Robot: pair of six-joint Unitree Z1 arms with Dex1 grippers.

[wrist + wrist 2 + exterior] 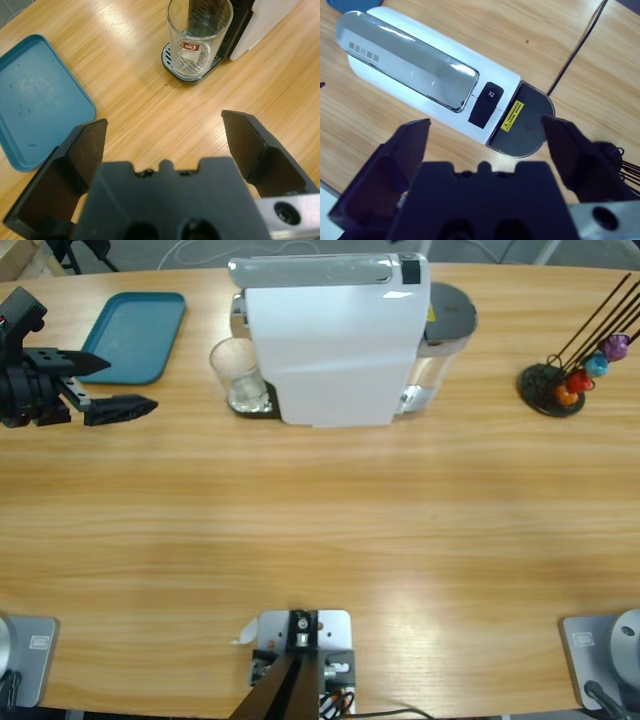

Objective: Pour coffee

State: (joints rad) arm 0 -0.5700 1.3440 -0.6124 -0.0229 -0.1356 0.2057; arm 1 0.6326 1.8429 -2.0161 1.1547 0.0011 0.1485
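In the high view, the bare wooden table (320, 540) lies nearest. Behind it stands the white coffee machine (330, 340), with a clear glass (238, 375) on its drip tray. The left gripper (115, 385) comes from the left edge near the blue tray (135, 335). A capsule stand (575, 370) is at the right.

In the left wrist view, the left gripper (162, 132) is wide open and holds nothing; the glass (199, 37) ahead looks empty, no coffee visible.

In the right wrist view, the right gripper (485, 132) is wide open, empty, above the machine (435, 85).

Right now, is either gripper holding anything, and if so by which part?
Nothing is held. The left gripper is open over bare table, short of the glass. The right gripper is open above the coffee machine, not touching it.
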